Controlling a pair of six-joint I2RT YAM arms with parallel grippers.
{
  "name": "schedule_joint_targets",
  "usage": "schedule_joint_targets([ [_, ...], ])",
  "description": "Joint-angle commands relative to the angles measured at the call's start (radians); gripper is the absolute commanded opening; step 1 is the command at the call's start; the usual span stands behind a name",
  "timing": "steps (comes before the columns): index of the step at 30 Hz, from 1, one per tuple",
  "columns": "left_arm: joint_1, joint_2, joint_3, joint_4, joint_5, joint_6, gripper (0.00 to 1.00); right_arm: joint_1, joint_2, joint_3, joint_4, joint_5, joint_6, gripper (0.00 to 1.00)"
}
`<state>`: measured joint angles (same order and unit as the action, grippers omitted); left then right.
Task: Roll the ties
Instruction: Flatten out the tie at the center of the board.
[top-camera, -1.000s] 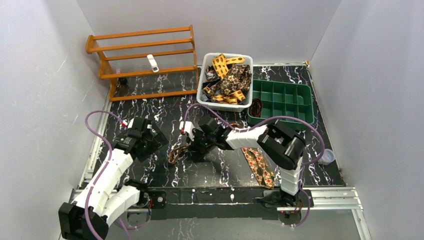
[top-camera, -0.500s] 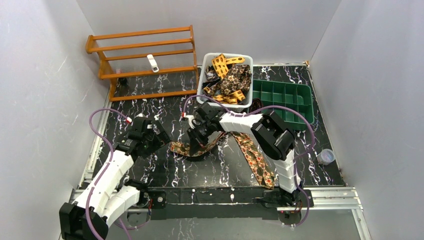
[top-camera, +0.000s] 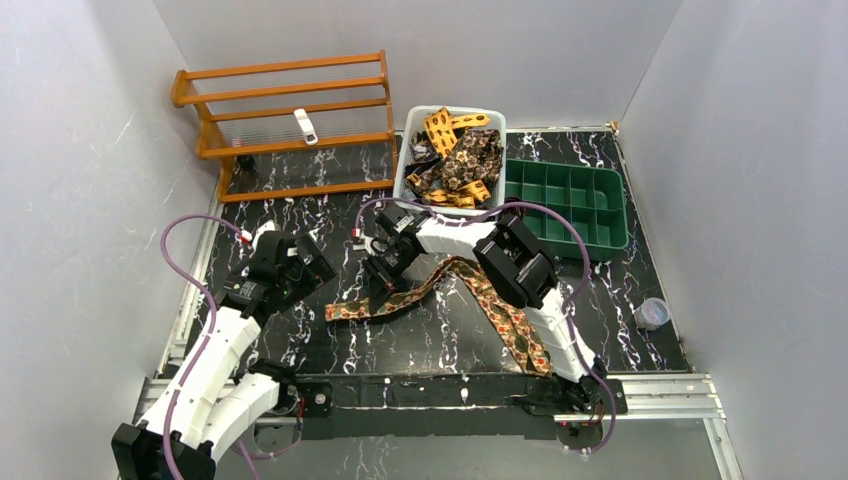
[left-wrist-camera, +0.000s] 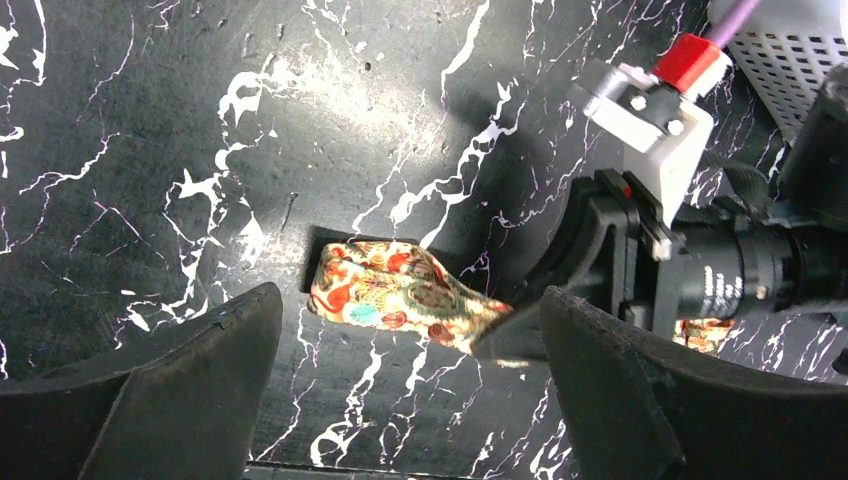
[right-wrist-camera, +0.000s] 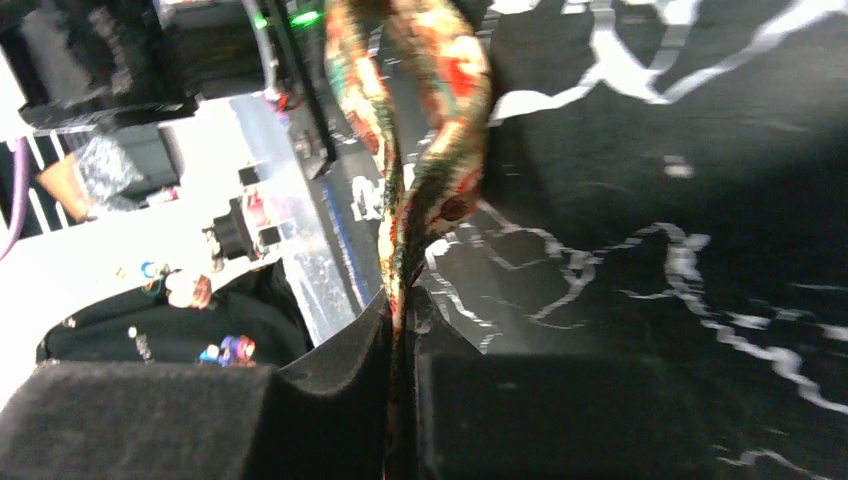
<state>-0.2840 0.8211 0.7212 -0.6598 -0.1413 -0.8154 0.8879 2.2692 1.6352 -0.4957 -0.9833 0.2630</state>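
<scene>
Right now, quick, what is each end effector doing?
Left end effector: open, holding nothing.
Right end effector: closed on the tie.

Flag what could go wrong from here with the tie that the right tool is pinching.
1. The right tool is shut on a thin fold of the tie; the fabric might slip out.
2. The open left tool hangs over the tie's end, close to the right tool; they might collide.
3. The tie's long tail runs partly under the right arm and could snag.
</scene>
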Motion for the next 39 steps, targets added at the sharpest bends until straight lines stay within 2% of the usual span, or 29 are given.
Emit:
schedule_joint_targets([
  [1,0.004,0.011,0.005,-0.027,0.013,0.005,0.98,-0.034,0.035,0.088,-0.11,0.148,0.037,0.27],
  [2,0.004,0.016,0.0,-0.028,0.015,0.005,0.98,-0.044,0.032,0.099,-0.112,0.155,0.04,0.32],
  [4,0.004,0.024,-0.012,-0.021,0.021,0.005,0.98,-0.064,0.016,0.119,-0.11,0.166,0.037,0.34],
  [6,0.004,0.042,-0.023,-0.019,0.018,-0.001,0.98,-0.073,-0.005,0.139,-0.113,0.211,0.031,0.43],
  [10,0.005,0.073,-0.042,-0.022,0.01,-0.025,0.98,-0.078,-0.068,0.165,-0.155,0.321,-0.019,0.44],
  [12,0.003,0.074,-0.054,-0.019,0.011,-0.044,0.98,-0.078,-0.147,0.113,-0.129,0.391,-0.046,0.45],
  [17,0.004,0.021,-0.091,0.031,0.033,-0.075,0.98,-0.083,-0.488,-0.286,0.149,0.703,-0.093,0.57],
  [19,0.004,-0.001,-0.094,0.055,0.048,-0.061,0.98,-0.096,-0.627,-0.457,0.246,0.8,-0.124,0.68],
  [22,0.004,0.007,-0.083,0.078,0.096,-0.018,0.98,-0.107,-0.808,-0.713,0.411,0.815,-0.327,0.8],
  [25,0.002,0.03,-0.081,0.078,0.155,0.013,0.98,-0.107,-0.905,-0.858,0.481,0.852,-0.573,0.9],
  [28,0.003,0.029,-0.1,0.071,0.21,0.014,0.98,-0.109,-0.905,-0.883,0.517,0.922,-0.748,0.91],
  [31,0.002,0.023,-0.102,-0.007,0.166,-0.016,0.98,-0.119,-0.904,-0.88,0.535,0.87,-0.9,0.92],
  [35,0.003,-0.023,-0.122,-0.061,0.073,-0.081,0.98,-0.129,-0.9,-0.912,0.634,0.817,-1.022,0.93],
  [37,0.003,-0.035,-0.142,-0.057,0.069,-0.111,0.98,-0.138,-0.889,-0.925,0.676,0.801,-1.062,0.94],
  [39,0.004,-0.036,-0.166,-0.034,0.083,-0.125,0.98,-0.151,-0.866,-0.912,0.649,0.779,-1.092,0.94],
])
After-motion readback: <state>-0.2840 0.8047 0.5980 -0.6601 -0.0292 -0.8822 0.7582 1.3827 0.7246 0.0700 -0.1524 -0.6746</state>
